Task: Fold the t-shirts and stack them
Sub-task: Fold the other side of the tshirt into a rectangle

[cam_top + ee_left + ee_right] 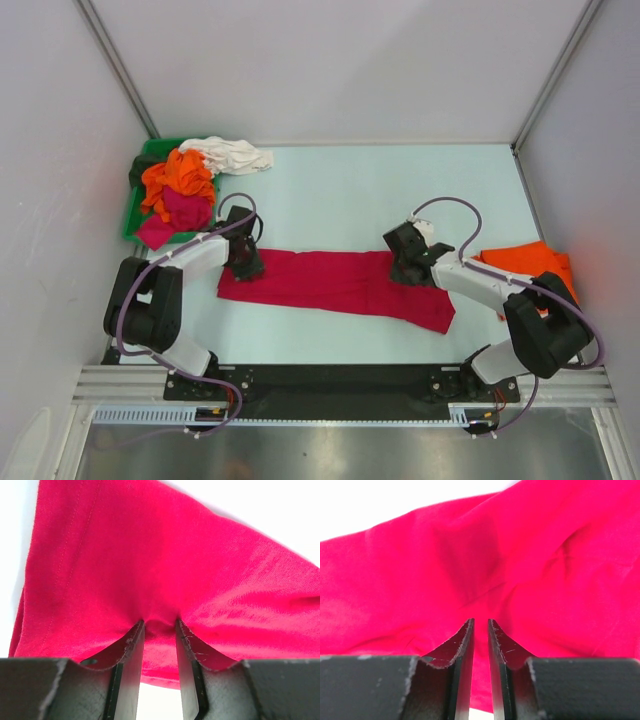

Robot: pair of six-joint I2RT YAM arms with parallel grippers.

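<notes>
A large crimson-red t-shirt [330, 280] lies folded into a long band across the table, between the two arms. My left gripper [245, 265] is at the band's left end, part open around the red cloth [150, 555] that bunches between its fingertips [159, 622]. At the band's upper right edge my right gripper [405, 268] is shut on a fold of the same cloth [520, 555], its jaws nearly together [480, 621]. More t-shirts are heaped at the back left: orange [180, 175], magenta [185, 210], white [230, 155] and a dark one [140, 170].
The heap sits in and over a green bin [130, 222] in the back left corner. A folded orange t-shirt [530, 260] lies at the right edge beside my right arm. White walls close in the table on three sides.
</notes>
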